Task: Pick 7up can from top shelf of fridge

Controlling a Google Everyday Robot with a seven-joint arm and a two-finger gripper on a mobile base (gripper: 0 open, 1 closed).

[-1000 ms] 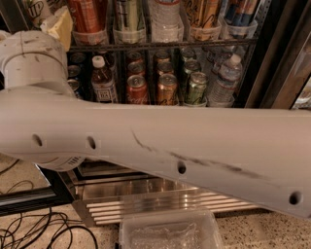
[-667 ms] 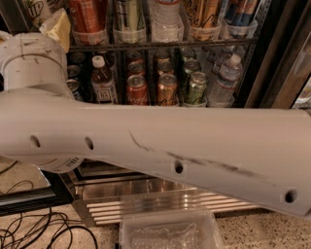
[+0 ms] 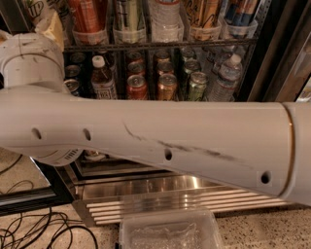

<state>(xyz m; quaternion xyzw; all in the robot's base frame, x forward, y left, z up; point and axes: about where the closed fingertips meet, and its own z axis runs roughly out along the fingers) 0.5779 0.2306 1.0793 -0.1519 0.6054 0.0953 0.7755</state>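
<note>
The 7up can (image 3: 129, 14) is a tall whitish-cream can with green print. It stands in a clear cup holder on the top shelf (image 3: 160, 45) of the fridge (image 3: 272, 53), to the left of an orange-red can (image 3: 86, 15). My grey arm (image 3: 160, 141) crosses the whole view in front of the lower racks. Its wrist joint (image 3: 29, 61) is at the upper left. The gripper is mostly hidden behind it.
Short soda cans (image 3: 166, 85) and bottles (image 3: 103, 78) fill the rack below the top shelf. The fridge's steel slatted base (image 3: 184, 197) is under the arm. A clear plastic container (image 3: 170, 229) sits on the floor in front. Black cables (image 3: 34, 231) lie at the lower left.
The arm has slid to the left across the view, and a gold band on it now shows at the right. The cans and shelves have not moved.
</note>
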